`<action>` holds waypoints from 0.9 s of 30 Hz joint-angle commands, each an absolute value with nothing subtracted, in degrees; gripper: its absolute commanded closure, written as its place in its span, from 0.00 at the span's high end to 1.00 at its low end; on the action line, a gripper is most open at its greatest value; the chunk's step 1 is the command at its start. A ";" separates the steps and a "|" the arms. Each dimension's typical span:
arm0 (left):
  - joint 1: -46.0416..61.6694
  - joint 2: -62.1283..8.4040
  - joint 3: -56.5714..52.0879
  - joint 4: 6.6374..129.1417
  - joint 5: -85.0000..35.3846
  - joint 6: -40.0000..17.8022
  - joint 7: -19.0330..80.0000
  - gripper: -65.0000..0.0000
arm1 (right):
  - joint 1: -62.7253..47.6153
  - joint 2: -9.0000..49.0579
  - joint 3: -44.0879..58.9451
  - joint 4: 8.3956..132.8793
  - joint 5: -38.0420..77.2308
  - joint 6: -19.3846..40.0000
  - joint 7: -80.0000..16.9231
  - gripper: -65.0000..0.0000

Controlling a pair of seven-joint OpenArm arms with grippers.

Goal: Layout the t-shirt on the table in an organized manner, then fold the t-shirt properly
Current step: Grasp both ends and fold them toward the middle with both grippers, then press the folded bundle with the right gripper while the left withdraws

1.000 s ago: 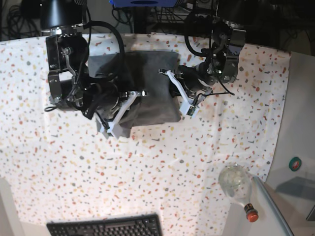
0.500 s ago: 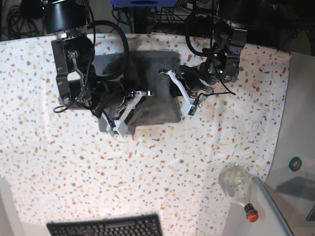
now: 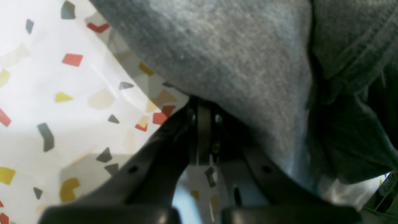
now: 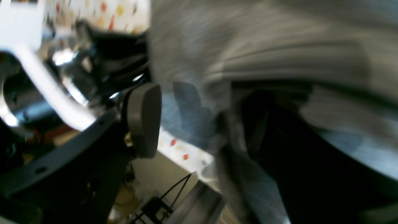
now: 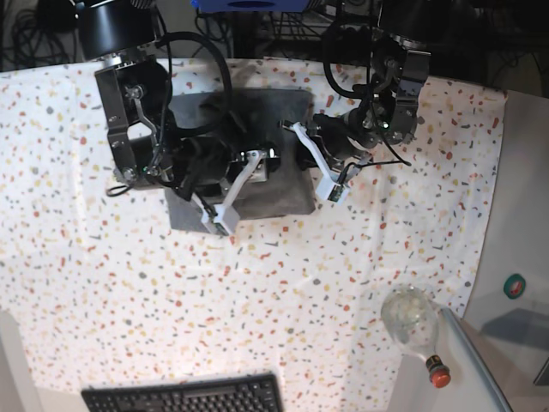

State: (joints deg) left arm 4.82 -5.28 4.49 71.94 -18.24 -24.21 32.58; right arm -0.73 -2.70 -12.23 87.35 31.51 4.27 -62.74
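1. Left wrist view: the left gripper point(image 3: 203, 137) has its jaws pinched together on the edge of the heather-grey knit t-shirt point(image 3: 236, 59).
2. Right wrist view, blurred: the right gripper point(image 4: 192, 121) stands spread, fabric draped beside one pad.
3. Base view alone shows the t-shirt as a compact rectangle on the speckled white-clothed table point(image 5: 343, 292), so folding looks well advanced.

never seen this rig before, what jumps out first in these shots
The grey t-shirt, bunched into a folded block at the far middle of the speckled table, with both arms crowding it. The left gripper works its right edge, the right gripper its middle; a clear bottle lies near the front right.
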 commanded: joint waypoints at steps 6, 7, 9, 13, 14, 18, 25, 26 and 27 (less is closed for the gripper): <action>5.76 -7.52 1.45 74.68 -19.12 -24.57 32.40 0.00 | 0.40 -2.33 -14.29 88.22 32.48 3.91 -59.74 0.57; 6.64 -7.60 0.31 75.74 -19.12 -24.57 32.40 0.00 | 0.40 -1.89 -14.29 88.22 32.48 3.03 -59.47 0.57; 8.31 -9.01 -2.33 78.55 -19.12 -24.57 32.40 0.00 | 0.40 -1.45 -14.46 88.22 32.48 0.92 -59.38 0.57; 10.15 -10.86 -5.58 81.54 -19.12 -24.66 35.38 0.00 | 1.36 -1.36 -17.27 88.22 32.48 0.57 -59.30 0.57; 10.24 -11.38 -6.64 82.33 -19.12 -24.84 36.70 0.00 | 1.71 -1.36 -18.51 87.87 32.48 0.57 -59.30 0.57; 13.58 -12.53 -13.05 85.76 -19.12 -25.27 38.02 0.00 | 3.12 -1.36 -24.57 88.22 32.57 0.57 -59.74 0.57; 17.19 -13.14 -34.51 86.02 -19.21 -38.55 38.20 0.00 | -4.26 5.32 -22.73 106.42 32.66 -1.71 -59.30 0.27; 17.54 -13.23 -37.05 85.49 -19.21 -39.96 38.20 0.00 | -5.76 5.93 -20.70 108.35 32.66 -3.12 -59.30 0.17; 17.63 -13.32 -39.52 84.88 -19.12 -40.00 38.20 0.00 | -6.90 6.46 -18.68 110.11 32.57 -4.70 -59.30 0.06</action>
State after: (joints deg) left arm 17.41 -12.60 -39.27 84.33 -18.46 -39.70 38.74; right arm -7.81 7.01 -18.26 109.14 31.51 -5.37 -60.20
